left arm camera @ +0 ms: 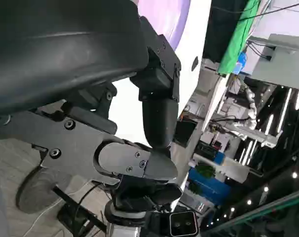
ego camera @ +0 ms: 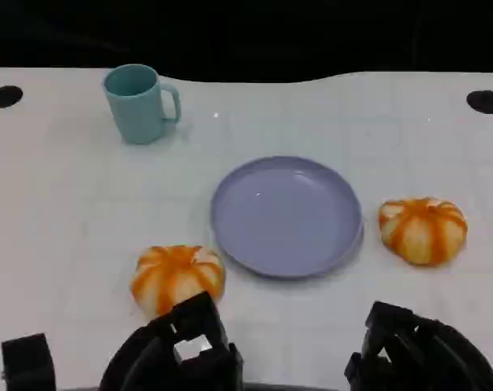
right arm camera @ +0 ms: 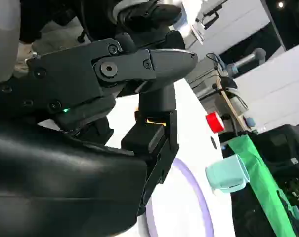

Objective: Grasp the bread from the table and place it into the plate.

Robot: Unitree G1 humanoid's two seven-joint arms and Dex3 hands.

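the left hand [ego camera: 177, 350] hovers just near of the left bread [ego camera: 178, 277], fingers nearly closed and holding nothing, so the reach is underway and next it must open, close on the bread, then carry it right to the plate [ego camera: 287, 216].

Two bread rolls, round, orange-and-cream ribbed tops, both sitting flat on the white table [ego camera: 59, 220]. Left bread [ego camera: 178, 277] is toward the table's near edge, just beside the plate's near-left rim, not touching. Right bread [ego camera: 423, 229] sits just off the plate's right rim, toward the table's right edge. Plate [ego camera: 286, 216]: lavender, round, shallow, upright at table centre.
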